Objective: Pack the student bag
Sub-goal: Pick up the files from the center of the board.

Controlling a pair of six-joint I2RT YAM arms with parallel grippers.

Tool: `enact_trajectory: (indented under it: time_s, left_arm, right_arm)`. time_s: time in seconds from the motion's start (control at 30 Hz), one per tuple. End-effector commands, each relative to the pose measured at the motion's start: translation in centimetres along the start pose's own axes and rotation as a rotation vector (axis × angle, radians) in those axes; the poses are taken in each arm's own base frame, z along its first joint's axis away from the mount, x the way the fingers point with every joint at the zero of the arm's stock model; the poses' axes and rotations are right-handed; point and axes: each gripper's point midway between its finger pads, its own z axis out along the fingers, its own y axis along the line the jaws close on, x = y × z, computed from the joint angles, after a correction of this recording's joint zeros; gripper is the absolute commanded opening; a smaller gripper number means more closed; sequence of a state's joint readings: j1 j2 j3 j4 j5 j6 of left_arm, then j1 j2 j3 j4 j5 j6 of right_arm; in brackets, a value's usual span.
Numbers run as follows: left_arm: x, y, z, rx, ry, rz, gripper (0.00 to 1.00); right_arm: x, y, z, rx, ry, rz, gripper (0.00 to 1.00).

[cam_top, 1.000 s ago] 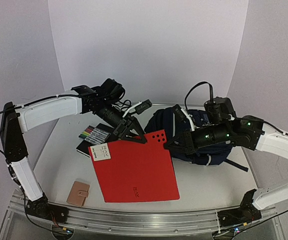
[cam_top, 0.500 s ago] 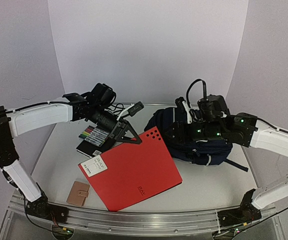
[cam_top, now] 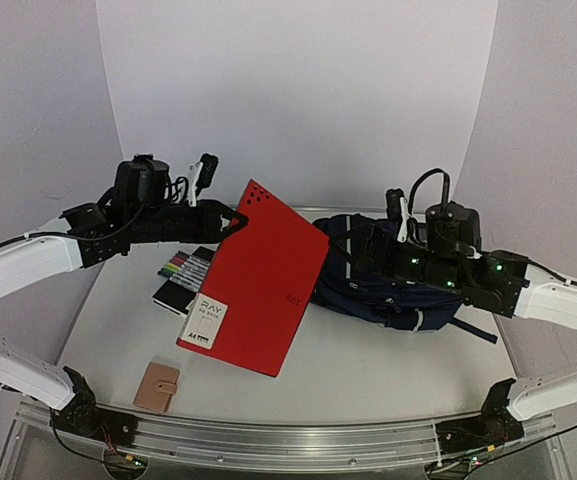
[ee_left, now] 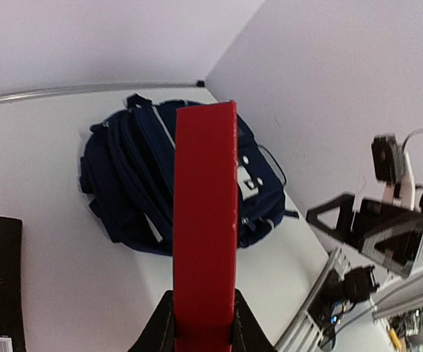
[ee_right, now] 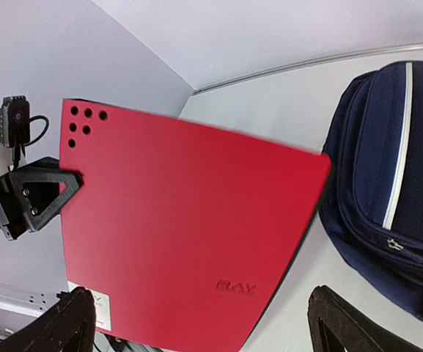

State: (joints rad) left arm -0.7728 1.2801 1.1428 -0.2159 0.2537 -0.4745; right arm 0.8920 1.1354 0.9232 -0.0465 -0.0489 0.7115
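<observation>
The left jaws are clamped on one edge of a flat red plastic folder (cam_top: 258,290) with punched dots at its top corner and a white label low down, holding it raised and steeply tilted. The right jaws stand wide apart with nothing between them, facing the folder's broad side. Just under the right jaws, beyond the folder from the left jaws, the dark navy fabric student bag (ee_left: 130,183) lies on the pale surface (cam_top: 408,370). Below the left jaws sit a clear pack of coloured markers (cam_top: 186,272) on a black notebook and a small tan wallet (cam_top: 156,386).

light: bright, even, diffuse | shadows: faint, soft beneath backpack (ee_left: 167,176) | focus: top view slightly soft | edges: wrist views bend straight lines
</observation>
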Motion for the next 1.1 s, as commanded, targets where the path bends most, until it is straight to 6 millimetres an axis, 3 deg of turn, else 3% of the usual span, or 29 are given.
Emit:
enact_trajectory:
  time_s: [0.0, 0.17, 0.4, 0.63, 0.83, 1.07]
  left_arm:
    - [-8.2, 0.6, -4.8, -0.048, -0.466, -0.235, 0.00]
    - [-9.6, 1.1, -7.2, 0.032, -0.663, -0.396, 0.00]
    - [-10.0, 3.0, -9.7, 0.086, -0.854, -0.584, 0.01]
    - [-10.2, 3.3, -10.2, 0.126, -0.899, -0.652, 0.00]
    - [-9.8, 3.3, -9.9, 0.168, -0.892, -0.700, 0.00]
    - [-9.1, 3.5, -9.8, 0.177, -0.858, -0.756, 0.00]
  right_arm:
    - [-2.0, 2.5, -0.9, -0.147, -0.135, 0.199, 0.98]
    - [0.0, 3.8, 0.2, -0.172, -0.122, 0.308, 0.98]
    - [4.6, 7.2, 2.6, -0.220, -0.050, 0.457, 0.98]
    - [7.2, 6.2, 4.4, -0.176, -0.045, 0.572, 0.98]
    - [7.4, 5.5, 5.7, -0.154, -0.082, 0.596, 0.97]
    - [5.0, 6.7, 6.5, -0.222, -0.187, 0.591, 0.82]
